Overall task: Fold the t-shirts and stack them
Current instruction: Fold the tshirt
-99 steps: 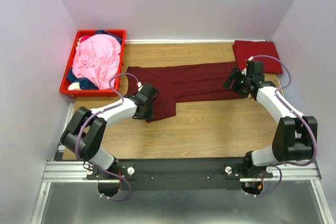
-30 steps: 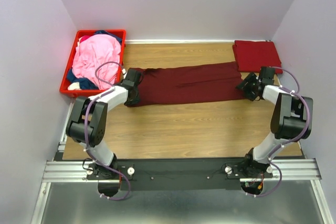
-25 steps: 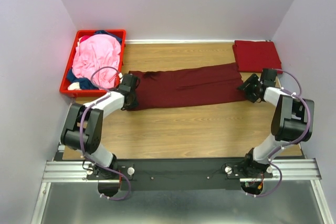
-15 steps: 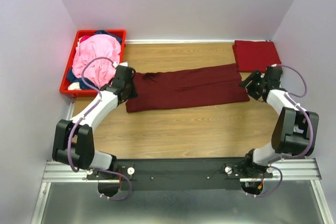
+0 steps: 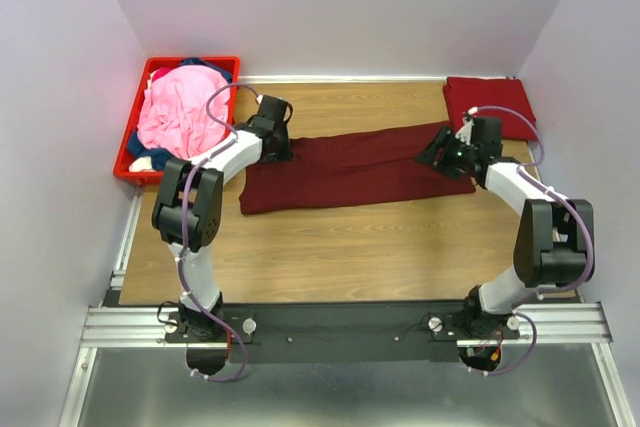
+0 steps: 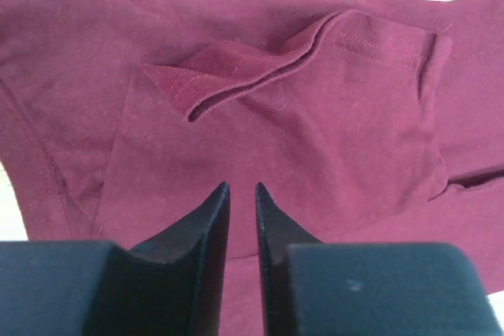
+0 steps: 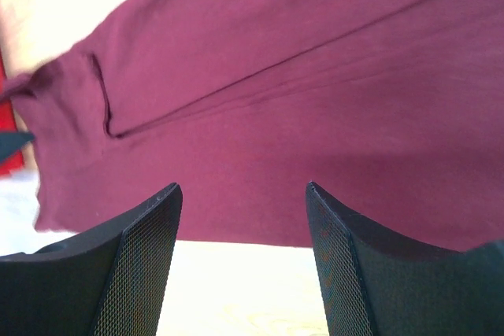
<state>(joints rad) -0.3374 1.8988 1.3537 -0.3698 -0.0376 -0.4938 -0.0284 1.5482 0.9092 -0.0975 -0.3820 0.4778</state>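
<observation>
The left claw [image 6: 238, 188] has its two smooth black tapered fingers [image 6: 206, 226] drawn almost together, with only a thin slit between the tips and no cloth seen in it. It sits over the far left end of the dark maroon t-shirt [image 5: 350, 162]. The cloth below it is matte knit. A raised fold ridge [image 6: 236, 84] crosses it, and a short sleeve [image 6: 378, 60] there is finished with a double row of stitching along the hem.

The right claw [image 7: 240, 186] stands wide apart and holds nothing. Its fingers [image 7: 142, 257] carry fine mesh-textured pads. It hovers over the right end of the same shirt, where long shallow creases run across the cloth.

The maroon shirt lies flat as a long band across the wood-grain desk [image 5: 350, 247]. A folded red t-shirt [image 5: 488, 105] rests as a neat rectangle at the far right corner. At the far left, a rigid red plastic crate [image 5: 180, 61] holds a crumpled pink t-shirt [image 5: 180, 112] over navy cloth [image 5: 165, 159].
</observation>
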